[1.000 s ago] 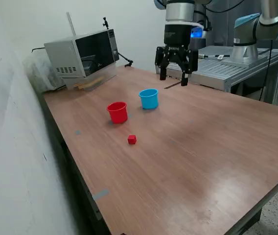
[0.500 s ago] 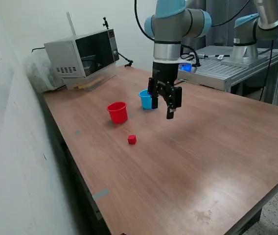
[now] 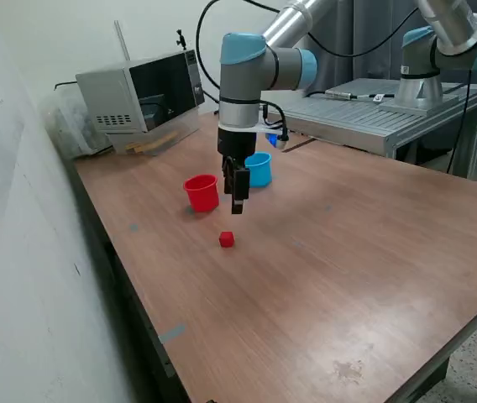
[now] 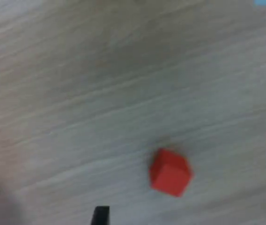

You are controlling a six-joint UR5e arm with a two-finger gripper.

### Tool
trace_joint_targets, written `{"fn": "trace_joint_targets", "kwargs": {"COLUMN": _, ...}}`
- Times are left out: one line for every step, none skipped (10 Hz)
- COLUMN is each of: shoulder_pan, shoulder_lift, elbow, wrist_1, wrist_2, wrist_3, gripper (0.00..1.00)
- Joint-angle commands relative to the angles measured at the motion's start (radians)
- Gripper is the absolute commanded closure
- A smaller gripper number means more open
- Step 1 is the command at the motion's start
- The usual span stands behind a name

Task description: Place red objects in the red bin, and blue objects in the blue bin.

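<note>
One red cube (image 3: 227, 240) lies alone on the table (image 3: 348, 277), below the gripper (image 3: 238, 197), whose fingers (image 4: 100, 215) are spread and empty.

I see a table (image 3: 322, 277) that looks like brown wood, with thin grain lines and a soft shine where the light hits it. The red cup (image 3: 201, 192) and the blue cup (image 3: 259, 169) look like smooth plastic. The little red cube (image 3: 227, 240) looks plain and not shiny (up close its faces are flat and even). My gripper (image 3: 238, 206) is dull black. The arm (image 3: 243, 92) has grey metal tubes and smooth blue caps. The microwave (image 3: 142, 94) looks like pale metal with a dark, glossy door.
</note>
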Motion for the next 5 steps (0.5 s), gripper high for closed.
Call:
{"fn": "trace_joint_targets", "kwargs": {"shoulder_pan": -0.051, "shoulder_lift": 0.044, "elbow": 0.0, "wrist_1": -0.041, "wrist_2": -0.007, "wrist_3": 0.042, "gripper": 0.0}}
{"fn": "trace_joint_targets", "kwargs": {"shoulder_pan": -0.049, "shoulder_lift": 0.055, "elbow": -0.001, "wrist_1": -0.048, "wrist_2": -0.007, "wrist_3": 0.042, "gripper": 0.0}}
{"fn": "trace_joint_targets", "kwargs": {"shoulder_pan": -0.048, "shoulder_lift": 0.072, "elbow": -0.012, "wrist_1": -0.049, "wrist_2": -0.008, "wrist_3": 0.046, "gripper": 0.0}}
{"fn": "trace_joint_targets", "kwargs": {"shoulder_pan": -0.043, "shoulder_lift": 0.084, "elbow": -0.021, "wrist_1": -0.05, "wrist_2": -0.008, "wrist_3": 0.065, "gripper": 0.0}}
{"fn": "trace_joint_targets", "kwargs": {"shoulder_pan": -0.039, "shoulder_lift": 0.09, "elbow": -0.026, "wrist_1": -0.049, "wrist_2": -0.007, "wrist_3": 0.071, "gripper": 0.0}}
